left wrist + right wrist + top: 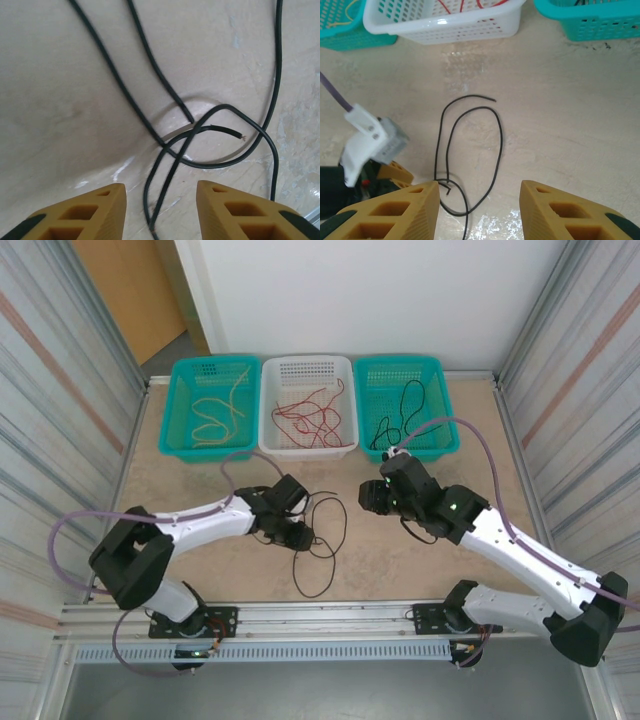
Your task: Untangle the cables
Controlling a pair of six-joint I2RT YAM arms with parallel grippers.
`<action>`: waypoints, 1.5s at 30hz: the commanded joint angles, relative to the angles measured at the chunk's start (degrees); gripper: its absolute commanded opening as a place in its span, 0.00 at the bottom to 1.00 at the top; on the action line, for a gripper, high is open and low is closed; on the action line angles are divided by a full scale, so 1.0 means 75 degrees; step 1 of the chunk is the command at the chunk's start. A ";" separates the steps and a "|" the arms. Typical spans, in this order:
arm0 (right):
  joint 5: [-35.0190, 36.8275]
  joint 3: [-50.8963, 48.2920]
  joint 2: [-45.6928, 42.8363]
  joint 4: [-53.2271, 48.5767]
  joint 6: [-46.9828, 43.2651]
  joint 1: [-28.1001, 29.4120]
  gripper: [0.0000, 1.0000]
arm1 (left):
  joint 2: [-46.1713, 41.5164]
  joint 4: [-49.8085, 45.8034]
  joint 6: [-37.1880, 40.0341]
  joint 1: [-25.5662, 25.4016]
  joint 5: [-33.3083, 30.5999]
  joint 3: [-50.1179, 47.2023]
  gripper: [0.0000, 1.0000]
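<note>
Loose black cables [342, 523] lie in overlapping loops on the table between the two arms. My left gripper [295, 533] is low over their left side. In the left wrist view its yellow fingers [105, 205] stand apart, and two black cable strands [163, 144] run between them without touching either one. Two cut ends rest on the table just beyond the crossing. My right gripper [372, 495] hovers to the right of the loops, pointing left. It is open [480, 184], with the black loop [500, 140] lying on the table beyond its fingertips.
Three baskets line the back edge. The left teal one [215, 362] holds tan cables [215, 410], the white one [305, 360] red cables [310, 415], and the right teal one [400, 360] black cables [405, 410]. Corrugated walls close both sides.
</note>
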 commanded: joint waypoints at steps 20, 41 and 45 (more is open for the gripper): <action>-0.1066 0.0082 -0.0431 0.1205 -0.0225 0.0185 0.53 | -0.3254 -0.1749 0.0474 0.0519 -0.1087 0.2110 0.00; -0.0933 0.1075 0.0212 0.1589 -0.1308 0.1300 0.67 | -0.4337 -0.1272 0.0625 0.1351 0.1281 0.3587 0.00; -0.0772 0.1130 0.0237 0.1492 -0.1392 0.1320 0.39 | -0.4311 -0.1123 0.0612 0.1358 0.1362 0.3604 0.00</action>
